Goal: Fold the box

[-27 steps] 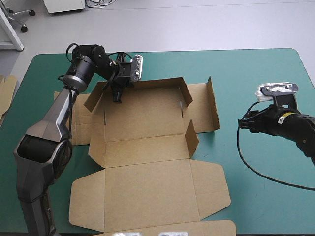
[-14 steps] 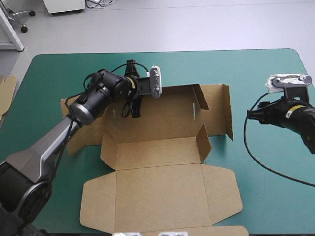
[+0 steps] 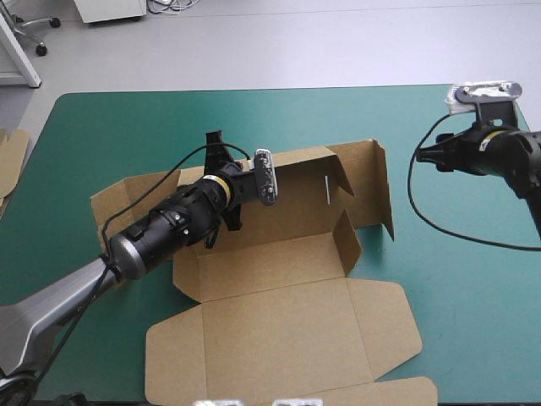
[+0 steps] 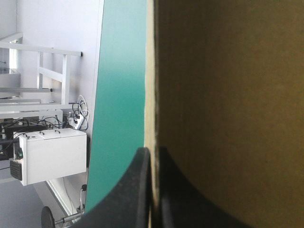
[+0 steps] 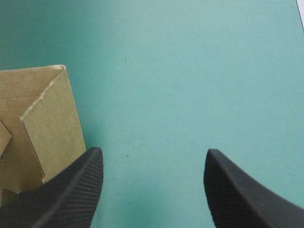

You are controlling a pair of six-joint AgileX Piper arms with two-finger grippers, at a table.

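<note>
The brown box (image 3: 279, 338) lies in the middle of the teal-green table, its lid flat toward the near edge and its back and right walls raised. My left arm reaches across it. The left gripper (image 3: 232, 222) is shut on the upper edge of the back wall. In the left wrist view the black fingers (image 4: 137, 190) pinch that board edge (image 4: 151, 95), with the wall's brown face (image 4: 228, 104) on one side and table on the other. My right gripper (image 3: 423, 154) hovers open beyond the box's right wall (image 3: 378, 182). Its open fingers (image 5: 71, 190) show a box corner (image 5: 47, 118) beside them.
More brown board (image 3: 10, 152) shows at the table's left edge. Bare teal-green cover (image 3: 473, 279) stretches to the right of the box and along the far side. A short end flap (image 3: 347, 241) stands up at the box's right front corner.
My left arm has swung in over the box, still gripping the back wall, and the box has slid right and toward the near edge. The right gripper moved back toward the far right corner.
</note>
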